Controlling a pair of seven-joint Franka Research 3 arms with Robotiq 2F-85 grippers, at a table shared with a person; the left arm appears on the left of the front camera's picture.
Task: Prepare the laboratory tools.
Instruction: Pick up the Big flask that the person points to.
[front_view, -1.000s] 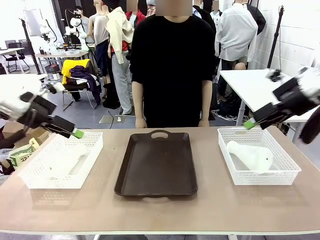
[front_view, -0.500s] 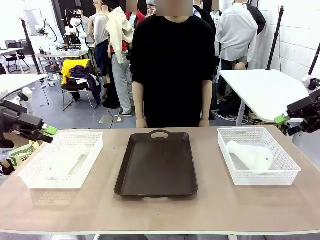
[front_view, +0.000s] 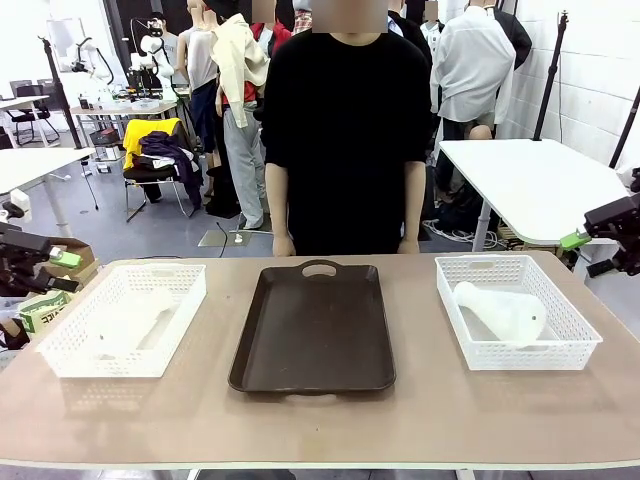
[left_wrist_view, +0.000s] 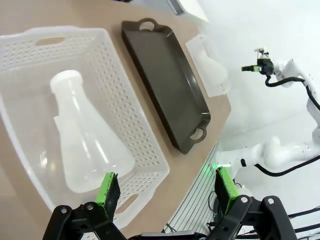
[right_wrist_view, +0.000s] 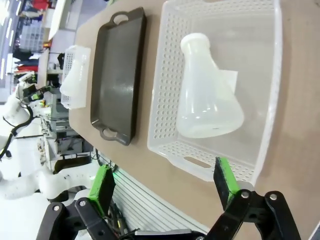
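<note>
One frosted conical flask (front_view: 128, 322) lies on its side in the left white basket (front_view: 60, 362). The other flask (front_view: 503, 311) lies on its side in the right white basket (front_view: 578, 350). My left gripper (front_view: 62, 262) hangs open off the table's left edge, apart from its basket. In the left wrist view the left flask (left_wrist_view: 86, 137) lies beyond the open left gripper (left_wrist_view: 165, 184), neck pointing away. My right gripper (front_view: 578, 242) is open off the table's right side. In the right wrist view the right flask (right_wrist_view: 207, 99) lies in its basket, beyond the open right gripper (right_wrist_view: 164, 183).
A dark brown tray (front_view: 312, 325) with a handle lies bare at the table's middle, between the baskets. A person in black (front_view: 345, 130) stands at the far edge behind the tray, hands down at the sides. Another white table (front_view: 520, 180) stands at the back right.
Both arms have pulled back outward, the left one leftward and the right one rightward, from above their baskets to beyond the table's sides. Flasks and baskets have not moved.
</note>
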